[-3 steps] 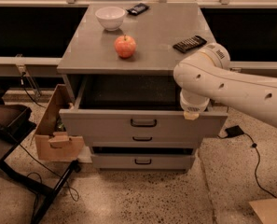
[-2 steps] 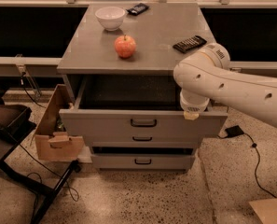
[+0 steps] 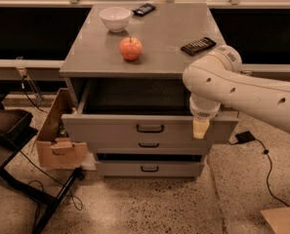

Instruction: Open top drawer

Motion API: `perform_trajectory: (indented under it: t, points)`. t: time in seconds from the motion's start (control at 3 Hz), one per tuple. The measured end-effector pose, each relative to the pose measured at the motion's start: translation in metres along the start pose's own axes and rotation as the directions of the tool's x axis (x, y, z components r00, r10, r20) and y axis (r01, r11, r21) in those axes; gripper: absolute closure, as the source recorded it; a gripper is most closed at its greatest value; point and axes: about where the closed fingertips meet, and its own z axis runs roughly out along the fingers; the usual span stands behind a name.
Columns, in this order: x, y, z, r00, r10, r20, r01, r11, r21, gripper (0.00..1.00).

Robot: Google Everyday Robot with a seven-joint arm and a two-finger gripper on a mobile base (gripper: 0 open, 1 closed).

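Observation:
The top drawer (image 3: pixel 105 129) of the grey cabinet stands pulled out toward me, and its dark, deep inside (image 3: pixel 134 97) shows. Its small black bar handle (image 3: pixel 150 128) sits at the centre of the wide front. My gripper (image 3: pixel 200 127) hangs from the white arm (image 3: pixel 232 84) at the right end of the drawer front, right of the handle and over the drawer's top edge. It holds nothing that I can see.
Two narrower drawers (image 3: pixel 148 168) sit below. On the cabinet top (image 3: pixel 164 28) are a red apple (image 3: pixel 130 48), a white bowl (image 3: pixel 115 18) and two black devices (image 3: pixel 198 45). A cardboard box (image 3: pixel 56 140) stands at the left and a cable (image 3: pixel 266 155) lies at the right.

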Motion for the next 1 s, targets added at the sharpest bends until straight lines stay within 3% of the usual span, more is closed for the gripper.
perform_trajectory:
  t: [0.67, 1.0]
  points:
    - [0.0, 0.0, 0.0, 1.0, 0.0, 0.0, 0.0, 1.0, 0.0, 0.0]
    - [0.0004, 0.004, 0.0084, 1.0, 0.0, -0.003, 0.0, 0.9997, -0.026, 0.0]
